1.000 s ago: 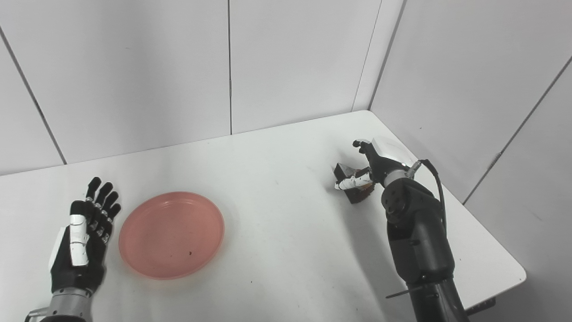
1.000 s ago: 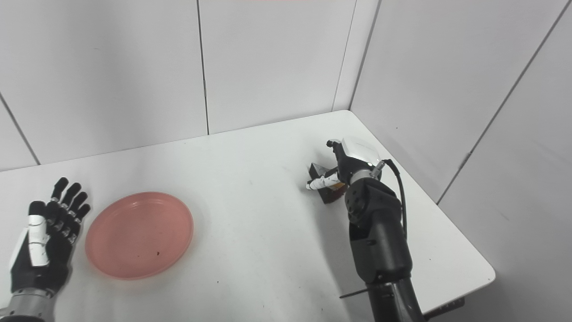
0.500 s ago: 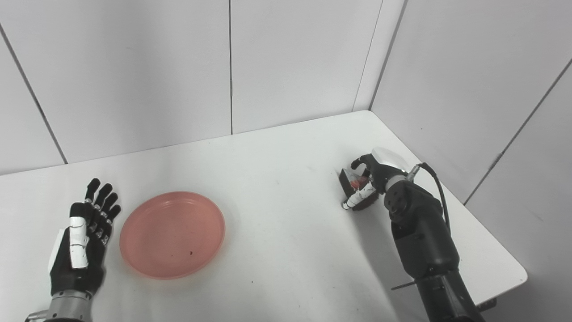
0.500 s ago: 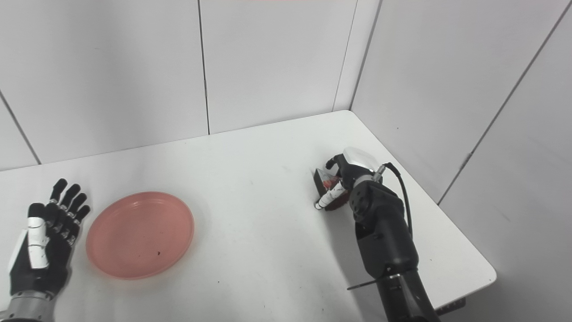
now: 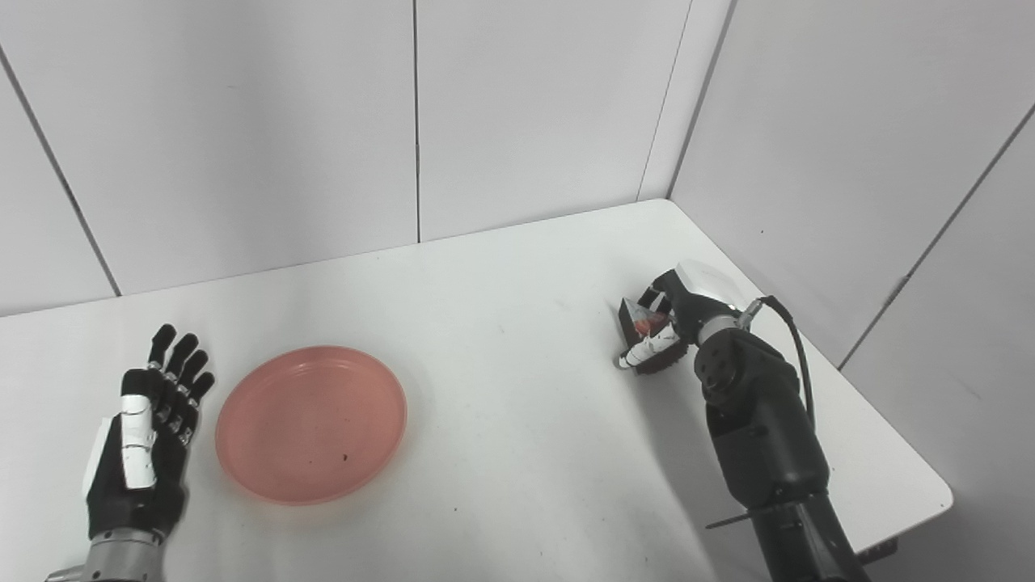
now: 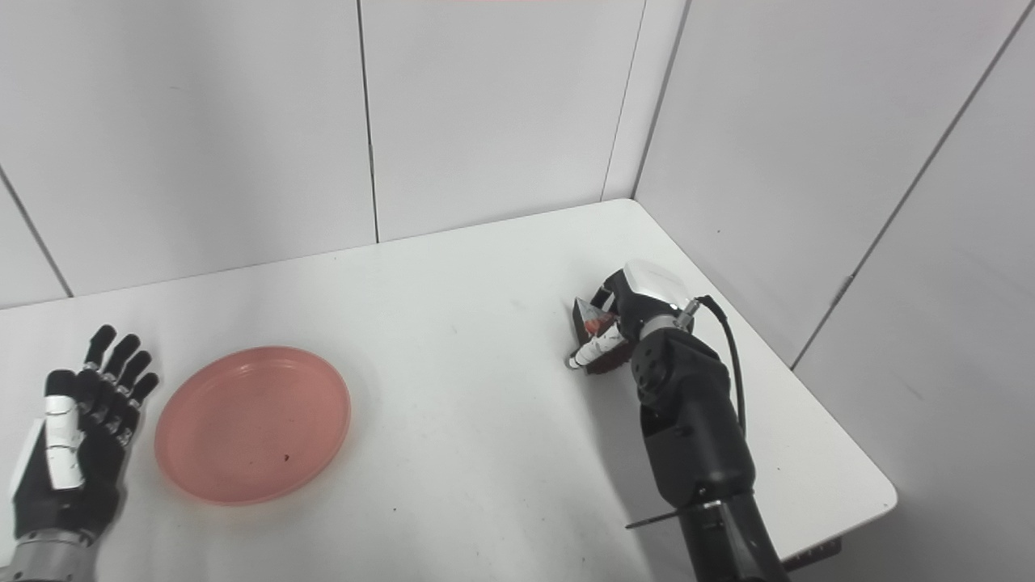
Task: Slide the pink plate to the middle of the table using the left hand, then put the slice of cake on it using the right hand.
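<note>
The pink plate [image 5: 311, 423] lies flat on the white table [image 5: 517, 453], left of the middle. My left hand [image 5: 145, 432] is open, fingers spread, just left of the plate and apart from it. The slice of cake [image 5: 639, 323], dark brown with a red top, is at the right side of the table. My right hand [image 5: 675, 319] is closed around the cake, thumb along its front and fingers over its back. The cake appears tilted, and whether it still touches the table is unclear. The plate also shows in the right eye view [image 6: 252, 423].
Grey wall panels [image 5: 323, 121] close the table's far side and right side. The table's right front corner [image 5: 942, 493] is near my right forearm [image 5: 760, 436]. A small dark speck lies on the plate.
My right hand has come down over the cake and closed around it, tilting it. My left hand has stayed in place beside the plate. The plate has not moved.
</note>
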You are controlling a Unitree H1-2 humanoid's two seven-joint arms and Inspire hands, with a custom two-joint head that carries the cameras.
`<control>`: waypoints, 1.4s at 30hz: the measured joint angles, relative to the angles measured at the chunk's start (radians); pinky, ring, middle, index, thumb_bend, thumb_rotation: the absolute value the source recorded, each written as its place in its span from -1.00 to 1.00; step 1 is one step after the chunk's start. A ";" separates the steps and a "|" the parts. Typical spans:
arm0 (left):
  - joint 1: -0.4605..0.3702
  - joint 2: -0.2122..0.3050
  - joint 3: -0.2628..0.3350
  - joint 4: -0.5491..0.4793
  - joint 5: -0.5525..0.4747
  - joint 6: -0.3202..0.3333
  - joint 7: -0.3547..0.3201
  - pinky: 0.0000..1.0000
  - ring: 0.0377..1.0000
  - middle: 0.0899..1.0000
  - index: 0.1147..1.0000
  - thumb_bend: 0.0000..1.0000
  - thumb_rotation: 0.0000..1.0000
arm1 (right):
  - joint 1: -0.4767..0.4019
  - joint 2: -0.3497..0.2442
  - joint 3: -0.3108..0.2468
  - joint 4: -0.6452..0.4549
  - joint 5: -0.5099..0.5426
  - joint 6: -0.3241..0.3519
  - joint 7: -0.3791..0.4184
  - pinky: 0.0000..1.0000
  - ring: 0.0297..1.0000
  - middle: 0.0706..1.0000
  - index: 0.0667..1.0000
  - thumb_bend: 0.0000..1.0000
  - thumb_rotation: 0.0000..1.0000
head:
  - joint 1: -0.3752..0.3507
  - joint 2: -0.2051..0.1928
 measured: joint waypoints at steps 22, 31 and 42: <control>-0.016 -0.132 -0.090 0.040 0.154 0.006 0.125 1.00 1.00 1.00 1.00 0.50 1.00 | 0.067 0.072 0.192 -0.142 0.450 -0.156 -0.328 -0.73 -0.64 -0.30 -0.06 0.02 -1.00 | 0.471 0.008; -0.025 -0.143 -0.094 0.054 0.172 0.005 0.152 1.00 1.00 1.00 1.00 0.48 1.00 | 0.068 0.100 0.320 -0.233 0.474 -0.194 -0.341 -0.70 -0.58 -0.27 -0.07 0.03 -1.00 | 0.493 0.008; -0.024 -0.145 -0.097 0.049 0.175 0.002 0.169 1.00 1.00 1.00 1.00 0.50 1.00 | 0.006 0.164 0.478 -0.107 0.435 -0.252 -0.357 -0.72 -0.62 -0.28 -0.08 0.03 -1.00 | 0.437 0.011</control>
